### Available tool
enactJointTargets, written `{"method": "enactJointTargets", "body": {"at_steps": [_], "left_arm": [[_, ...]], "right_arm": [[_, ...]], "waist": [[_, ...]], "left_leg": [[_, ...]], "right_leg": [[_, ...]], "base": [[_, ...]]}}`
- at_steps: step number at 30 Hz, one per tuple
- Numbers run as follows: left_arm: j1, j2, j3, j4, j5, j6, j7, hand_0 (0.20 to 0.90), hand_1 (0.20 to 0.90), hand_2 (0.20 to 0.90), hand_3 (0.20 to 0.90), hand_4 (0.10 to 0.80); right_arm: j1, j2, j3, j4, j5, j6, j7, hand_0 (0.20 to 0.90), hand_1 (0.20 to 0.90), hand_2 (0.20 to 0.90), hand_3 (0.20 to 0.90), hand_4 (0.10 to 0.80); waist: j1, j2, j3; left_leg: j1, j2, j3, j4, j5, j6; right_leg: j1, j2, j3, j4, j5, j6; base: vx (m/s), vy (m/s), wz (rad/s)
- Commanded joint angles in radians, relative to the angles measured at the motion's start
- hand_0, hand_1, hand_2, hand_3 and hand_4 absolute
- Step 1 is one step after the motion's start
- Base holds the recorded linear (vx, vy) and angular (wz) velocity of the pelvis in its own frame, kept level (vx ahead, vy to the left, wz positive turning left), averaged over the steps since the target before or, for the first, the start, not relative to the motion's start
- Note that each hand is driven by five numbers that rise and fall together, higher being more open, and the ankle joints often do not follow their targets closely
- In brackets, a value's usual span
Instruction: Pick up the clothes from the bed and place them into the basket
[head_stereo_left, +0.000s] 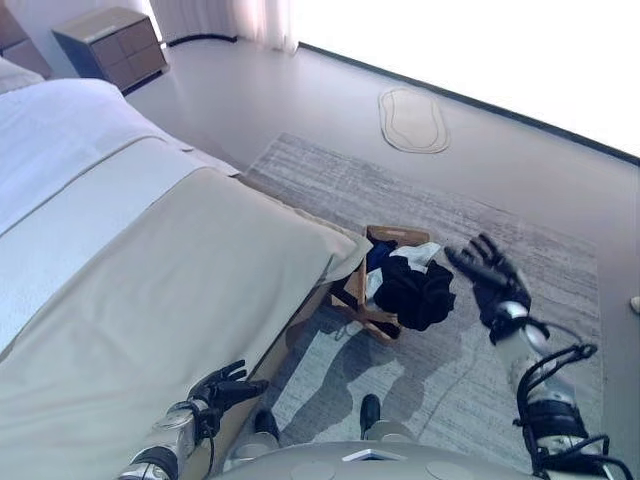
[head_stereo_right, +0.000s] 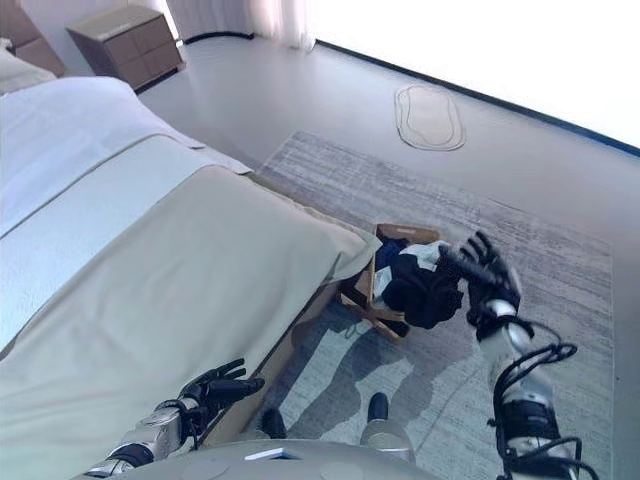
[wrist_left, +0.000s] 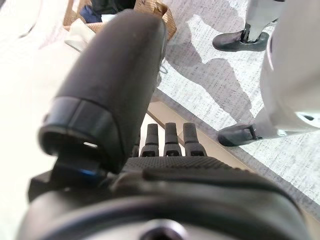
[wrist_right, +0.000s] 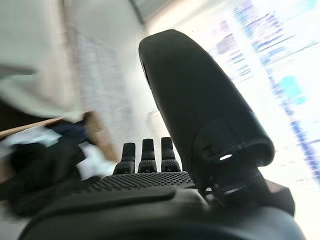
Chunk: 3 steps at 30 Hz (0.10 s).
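A brown basket (head_stereo_left: 383, 238) stands on the rug at the foot corner of the bed (head_stereo_left: 150, 290). It holds a pile of clothes: a black garment (head_stereo_left: 415, 293) on top, white cloth (head_stereo_left: 420, 253) and dark blue cloth (head_stereo_left: 378, 256) under it. The black garment hangs over the basket's near rim. My right hand (head_stereo_left: 492, 272) is open and empty, its fingers spread in the air just right of the basket. My left hand (head_stereo_left: 222, 385) is open and empty, low by the bed's near edge. The basket and clothes also show in the right wrist view (wrist_right: 47, 150).
The bed has a beige cover and a white sheet (head_stereo_left: 60, 130) toward its head. A grey rug (head_stereo_left: 420, 200) lies under the basket. A small oval mat (head_stereo_left: 412, 120) lies on the floor beyond. A nightstand (head_stereo_left: 110, 42) stands at the far left.
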Motion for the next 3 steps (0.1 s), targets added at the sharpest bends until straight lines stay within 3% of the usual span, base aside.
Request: {"method": "enactJointTargets", "body": {"at_steps": [1,3], "left_arm": [[0.021,0.021,0.010,0.061,0.027,-0.041,-0.041,0.900,0.900,0.900,0.900,0.800],[0.021,0.019,0.011,0.071,0.032,-0.042,-0.047,0.900,0.900,0.900,0.900,0.800]], "right_arm": [[-0.020,-0.005,-0.010,0.021,0.059,-0.064,0.155,0.900,0.900,0.900,0.900,0.800],[-0.007,0.018,0.000,0.078,0.083,-0.051,0.183,0.900,0.900,0.900,0.900,0.800]], "waist": [[-0.003,0.035,-0.056],[-0.004,0.036,-0.058]], "left_leg": [[0.007,-0.011,0.007,0.032,-0.125,0.035],[0.014,-0.012,0.010,0.027,-0.124,0.035]], "right_leg": [[0.010,0.033,-0.048,0.080,-0.124,-0.012],[0.019,0.034,-0.052,0.077,-0.125,-0.011]], "base": [[-0.002,0.011,-0.04],[0.000,0.000,0.00]]}}
